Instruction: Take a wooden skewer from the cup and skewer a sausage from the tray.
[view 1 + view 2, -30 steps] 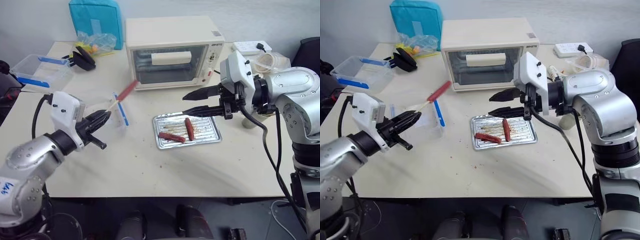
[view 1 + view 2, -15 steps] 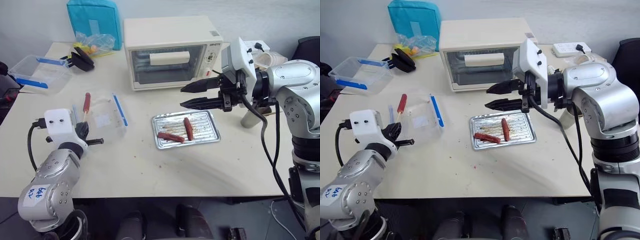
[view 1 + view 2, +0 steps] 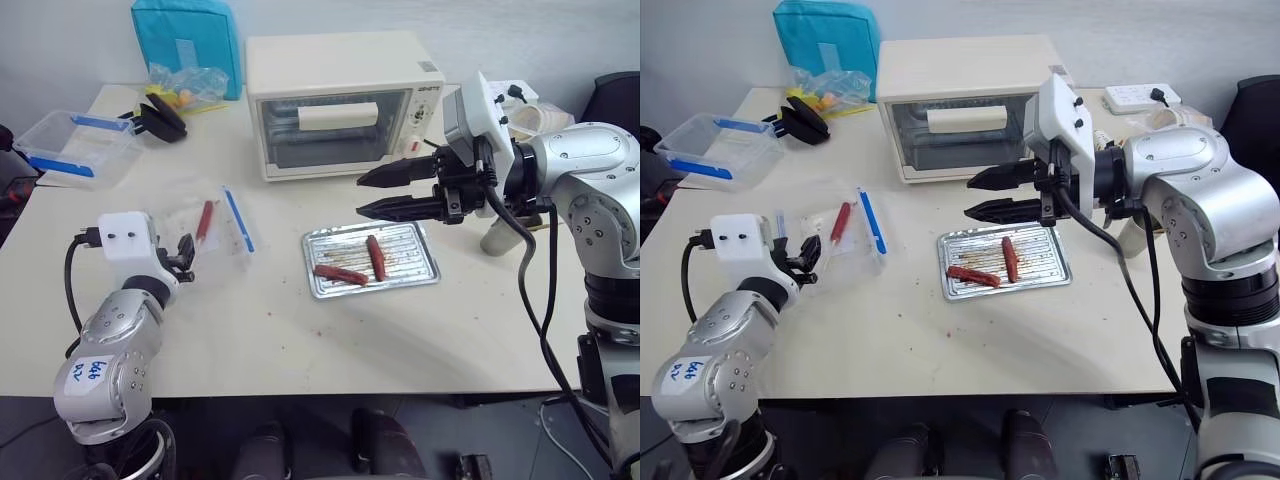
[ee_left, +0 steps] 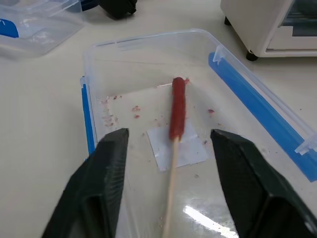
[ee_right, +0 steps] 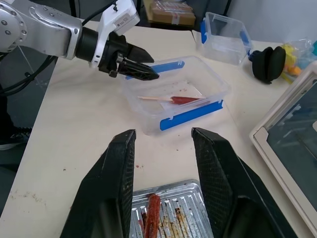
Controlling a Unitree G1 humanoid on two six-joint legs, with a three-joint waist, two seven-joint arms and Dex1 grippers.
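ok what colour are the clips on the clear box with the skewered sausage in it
Blue clips on the clear box, shown best in the left wrist view.

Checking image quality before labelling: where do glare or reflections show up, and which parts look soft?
Left wrist view: a white glare patch on the clear box floor, and the near left gripper fingers look soft. Left eye view: the oven door reflects light, and the tray gleams.
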